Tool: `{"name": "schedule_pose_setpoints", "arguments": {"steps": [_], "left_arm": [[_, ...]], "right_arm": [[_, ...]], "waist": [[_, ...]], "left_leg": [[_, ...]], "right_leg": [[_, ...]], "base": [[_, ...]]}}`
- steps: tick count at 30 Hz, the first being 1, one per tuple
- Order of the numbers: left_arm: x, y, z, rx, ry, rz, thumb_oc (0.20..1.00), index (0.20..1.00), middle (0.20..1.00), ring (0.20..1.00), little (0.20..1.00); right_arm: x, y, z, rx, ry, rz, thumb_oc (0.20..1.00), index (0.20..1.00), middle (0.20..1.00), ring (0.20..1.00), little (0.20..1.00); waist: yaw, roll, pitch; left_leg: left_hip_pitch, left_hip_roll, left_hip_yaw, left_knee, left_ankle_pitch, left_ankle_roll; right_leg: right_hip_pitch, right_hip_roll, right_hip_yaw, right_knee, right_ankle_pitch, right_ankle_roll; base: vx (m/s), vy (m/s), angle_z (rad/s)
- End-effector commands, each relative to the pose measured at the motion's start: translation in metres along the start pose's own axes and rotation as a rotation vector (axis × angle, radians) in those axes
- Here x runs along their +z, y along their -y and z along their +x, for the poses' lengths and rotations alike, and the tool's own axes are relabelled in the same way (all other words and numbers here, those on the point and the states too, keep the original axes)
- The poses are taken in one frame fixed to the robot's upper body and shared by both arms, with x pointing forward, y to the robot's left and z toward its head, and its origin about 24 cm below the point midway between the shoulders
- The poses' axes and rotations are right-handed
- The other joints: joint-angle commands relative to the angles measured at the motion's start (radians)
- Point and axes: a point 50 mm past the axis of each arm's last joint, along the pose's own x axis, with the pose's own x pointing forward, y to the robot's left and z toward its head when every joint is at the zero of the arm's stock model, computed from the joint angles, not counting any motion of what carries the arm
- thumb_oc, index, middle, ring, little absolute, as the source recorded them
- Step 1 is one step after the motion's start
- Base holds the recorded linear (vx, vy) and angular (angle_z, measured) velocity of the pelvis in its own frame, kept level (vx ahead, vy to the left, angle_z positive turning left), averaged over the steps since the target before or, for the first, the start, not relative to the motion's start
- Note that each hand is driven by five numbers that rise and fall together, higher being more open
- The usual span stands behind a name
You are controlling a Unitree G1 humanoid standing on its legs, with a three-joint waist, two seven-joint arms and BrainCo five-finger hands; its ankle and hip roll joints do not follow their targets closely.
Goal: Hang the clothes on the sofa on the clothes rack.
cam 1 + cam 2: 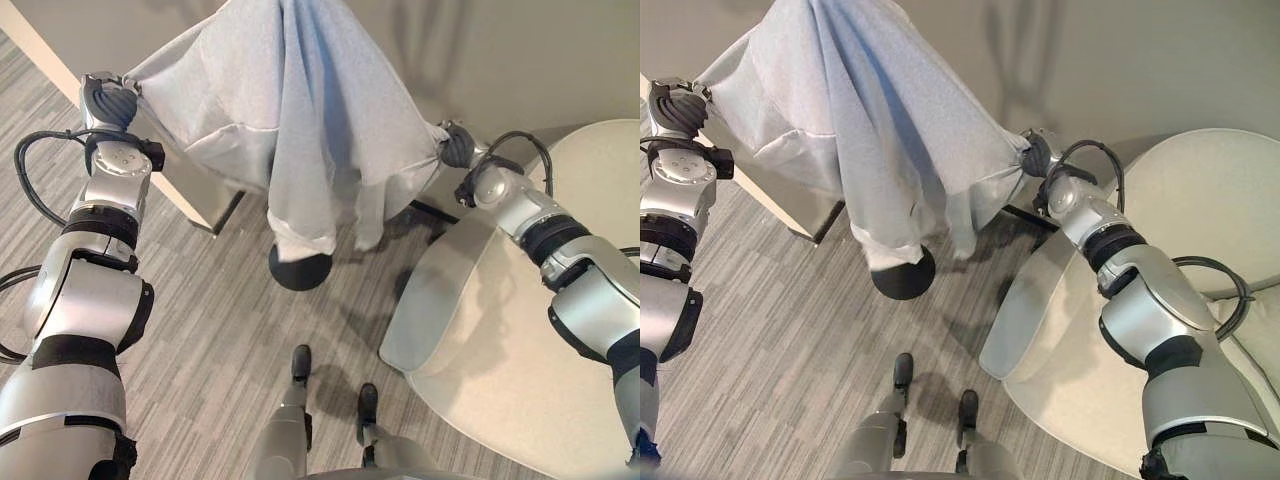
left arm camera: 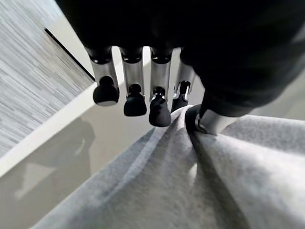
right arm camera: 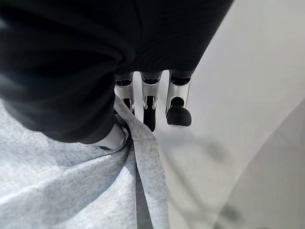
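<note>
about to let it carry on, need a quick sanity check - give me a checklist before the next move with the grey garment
1. Left hand pinching the grey garment: ok.
2. Right hand pinching the garment's other edge: ok.
3. Garment lifted off the sofa: ok.
4. Garment spread between both hands: ok.
5. Garment hem above the round black base on the floor: ok.
6. Garment hooked over the rack top: cannot tell.

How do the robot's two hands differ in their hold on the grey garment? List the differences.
The left hand is raised higher, gripping the grey garment at its upper left corner; the right hand holds lower, at the right corner, so the cloth slopes down toward it. The left hand is over the striped floor; the right hand is near the pale sofa. Both pinch cloth between thumb and fingers, spreading it in the air.
</note>
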Motion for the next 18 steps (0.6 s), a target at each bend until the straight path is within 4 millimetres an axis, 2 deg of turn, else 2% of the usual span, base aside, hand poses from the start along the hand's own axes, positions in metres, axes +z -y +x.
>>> {"name": "schedule_pose_setpoints", "arguments": {"steps": [1,5,8,9,10,11,12,13,14,18], "left_arm": [[0.027,-0.009,0.008,0.057,0.075,-0.047,0.2,0.2,0.2,0.2,0.2],[0.02,0.001,0.003,0.032,0.073,-0.043,0.2,0.2,0.2,0.2,0.2],[0.027,0.006,-0.001,0.024,0.114,-0.127,0.2,0.2,0.2,0.2,0.2],[0.027,0.009,-0.004,0.014,0.135,-0.146,0.2,0.2,0.2,0.2,0.2],[0.028,0.014,-0.008,-0.002,0.157,-0.172,0.213,0.213,0.213,0.213,0.213],[0.029,0.017,-0.012,-0.012,0.174,-0.209,0.457,0.457,0.457,0.457,0.457],[0.027,0.022,-0.017,-0.031,0.186,-0.23,1.0,1.0,1.0,1.0,1.0],[0.02,0.031,-0.026,-0.064,0.19,-0.256,1.0,1.0,1.0,1.0,1.0],[0.019,0.031,-0.027,-0.066,0.187,-0.254,1.0,1.0,1.0,1.0,1.0],[0.004,0.05,-0.051,-0.161,0.192,-0.321,1.0,1.0,1.0,1.0,1.0]], "right_arm": [[-0.023,0.039,0.001,-0.128,-0.101,-0.009,0.2,0.2,0.2,0.2,0.2],[-0.02,0.028,-0.001,-0.126,-0.073,0.073,0.2,0.2,0.2,0.2,0.2],[-0.012,0.019,-0.003,-0.114,-0.017,0.169,0.2,0.2,0.2,0.2,0.2],[-0.011,0.015,-0.005,-0.109,0.002,0.205,0.423,0.423,0.423,0.423,0.423],[-0.014,0.011,-0.008,-0.099,0.003,0.234,1.0,1.0,1.0,1.0,1.0],[-0.013,0.007,-0.01,-0.09,0.017,0.262,1.0,1.0,1.0,1.0,1.0],[-0.017,0.002,-0.014,-0.079,0.012,0.282,1.0,1.0,1.0,1.0,1.0],[-0.024,-0.005,-0.021,-0.081,0.006,0.326,1.0,1.0,1.0,1.0,1.0],[-0.025,-0.006,-0.021,-0.079,0.004,0.326,1.0,1.0,1.0,1.0,1.0],[-0.042,-0.017,-0.038,-0.116,-0.024,0.441,1.0,1.0,1.0,1.0,1.0]], "waist": [[0.037,0.012,0.035],[0.039,0.018,0.041],[0.042,0.021,0.045],[0.043,0.023,0.044],[0.045,0.026,0.044],[0.048,0.027,0.046],[0.049,0.03,0.044],[0.051,0.034,0.041],[0.051,0.035,0.039],[0.049,0.046,0.033]], "left_leg": [[0.091,0.025,-0.008,-0.001,-0.111,-0.074],[0.094,0.023,-0.013,-0.001,-0.11,-0.072],[0.095,0.022,-0.015,-0.001,-0.111,-0.071],[0.098,0.021,-0.016,-0.001,-0.113,-0.07],[0.1,0.021,-0.017,-0.001,-0.114,-0.069],[0.102,0.02,-0.016,-0.001,-0.115,-0.068],[0.105,0.019,-0.017,-0.001,-0.117,-0.067],[0.113,0.017,-0.016,-0.001,-0.122,-0.064],[0.114,0.016,-0.016,-0.001,-0.123,-0.064],[0.133,0.012,-0.008,-0.001,-0.132,-0.059]], "right_leg": [[0.033,-0.092,-0.037,0.001,0.088,0.092],[0.034,-0.093,-0.043,0.001,0.086,0.091],[0.035,-0.095,-0.045,0.002,0.084,0.091],[0.038,-0.096,-0.046,0.002,0.083,0.091],[0.041,-0.097,-0.049,0.003,0.083,0.091],[0.043,-0.099,-0.051,0.004,0.083,0.092],[0.047,-0.101,-0.053,0.005,0.081,0.092],[0.056,-0.104,-0.056,0.006,0.076,0.091],[0.058,-0.104,-0.057,0.006,0.075,0.091],[0.074,-0.115,-0.073,0.006,0.067,0.09]], "base": [[0.0,0.0,0.0],[-0.01,-0.003,0.04],[0.0,0.0,0.0],[-0.01,-0.003,0.03],[0.0,0.0,0.0],[-0.01,-0.002,0.04],[0.0,0.0,0.0],[0.0,0.0,0.0],[0.0,0.0,0.0],[0.0,0.0,0.0]]}}
